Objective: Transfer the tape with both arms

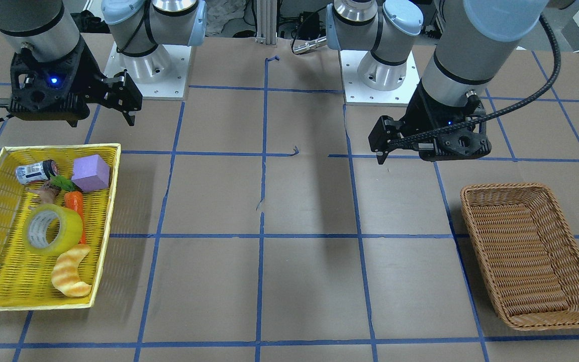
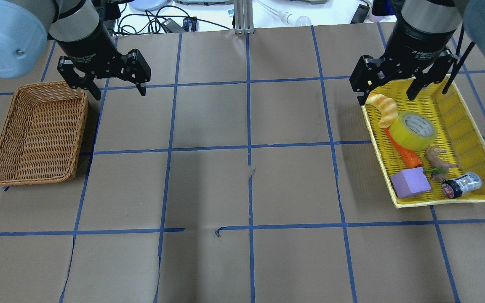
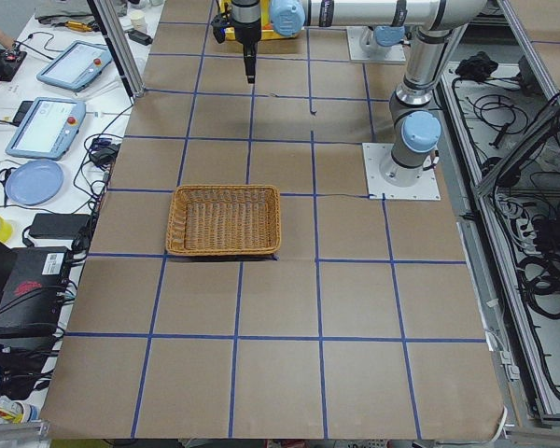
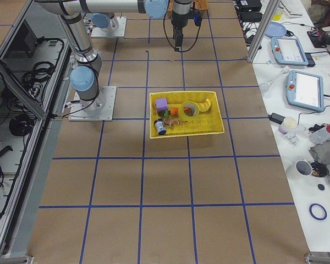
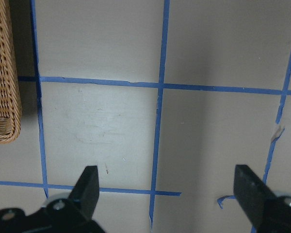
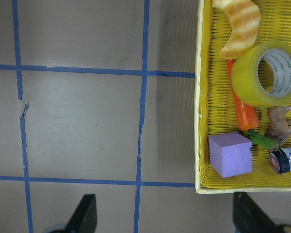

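Note:
The tape, a yellow translucent roll with a whitish core, lies in the yellow basket on the robot's right. It also shows in the front view and the right wrist view. My right gripper is open and empty. It hovers high near the basket, apart from the tape. My left gripper is open and empty, raised above the table beside the wicker basket. It also shows in the front view.
The yellow basket also holds a carrot toy, a purple block, a small can and a brown animal figure. Nothing shows inside the wicker basket. Brown paper with blue tape lines covers the table between the baskets.

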Motion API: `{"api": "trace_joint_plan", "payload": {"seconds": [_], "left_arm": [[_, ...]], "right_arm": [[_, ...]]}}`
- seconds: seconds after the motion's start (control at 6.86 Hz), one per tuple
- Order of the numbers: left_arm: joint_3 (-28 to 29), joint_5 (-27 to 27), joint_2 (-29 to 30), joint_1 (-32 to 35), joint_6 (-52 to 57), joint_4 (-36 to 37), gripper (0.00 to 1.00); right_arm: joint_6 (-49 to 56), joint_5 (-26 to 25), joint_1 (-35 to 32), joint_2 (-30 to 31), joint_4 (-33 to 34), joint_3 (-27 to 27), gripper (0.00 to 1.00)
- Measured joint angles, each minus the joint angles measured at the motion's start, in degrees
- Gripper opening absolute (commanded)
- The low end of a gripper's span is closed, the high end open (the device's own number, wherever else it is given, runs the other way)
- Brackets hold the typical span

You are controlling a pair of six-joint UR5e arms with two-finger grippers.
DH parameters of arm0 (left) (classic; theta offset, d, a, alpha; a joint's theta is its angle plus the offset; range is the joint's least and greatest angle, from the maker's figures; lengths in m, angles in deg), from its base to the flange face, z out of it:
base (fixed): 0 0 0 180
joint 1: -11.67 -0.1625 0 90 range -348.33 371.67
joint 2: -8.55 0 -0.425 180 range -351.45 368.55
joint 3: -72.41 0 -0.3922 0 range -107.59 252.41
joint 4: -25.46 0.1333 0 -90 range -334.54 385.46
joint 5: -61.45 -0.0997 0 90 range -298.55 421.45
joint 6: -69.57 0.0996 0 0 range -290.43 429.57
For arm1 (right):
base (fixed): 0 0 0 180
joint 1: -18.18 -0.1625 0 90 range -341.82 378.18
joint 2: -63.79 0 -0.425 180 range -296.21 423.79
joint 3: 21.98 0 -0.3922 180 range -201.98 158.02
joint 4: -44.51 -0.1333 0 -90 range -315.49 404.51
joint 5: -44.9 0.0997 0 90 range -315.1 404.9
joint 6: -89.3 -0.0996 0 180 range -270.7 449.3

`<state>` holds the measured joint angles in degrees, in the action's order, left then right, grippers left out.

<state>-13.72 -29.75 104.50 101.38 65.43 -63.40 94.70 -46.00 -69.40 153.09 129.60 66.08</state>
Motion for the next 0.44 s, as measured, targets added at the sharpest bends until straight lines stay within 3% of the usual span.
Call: {"api": "trace_joint_plan", "payload": {"seconds": [0.44], "left_arm": [[0.3, 0.0, -0.3, -0.1, -0.1, 0.1, 1.00]], "right_arm": [[-0.1, -0.1, 1.1, -0.3, 1.5, -0.3, 1.00]]}}
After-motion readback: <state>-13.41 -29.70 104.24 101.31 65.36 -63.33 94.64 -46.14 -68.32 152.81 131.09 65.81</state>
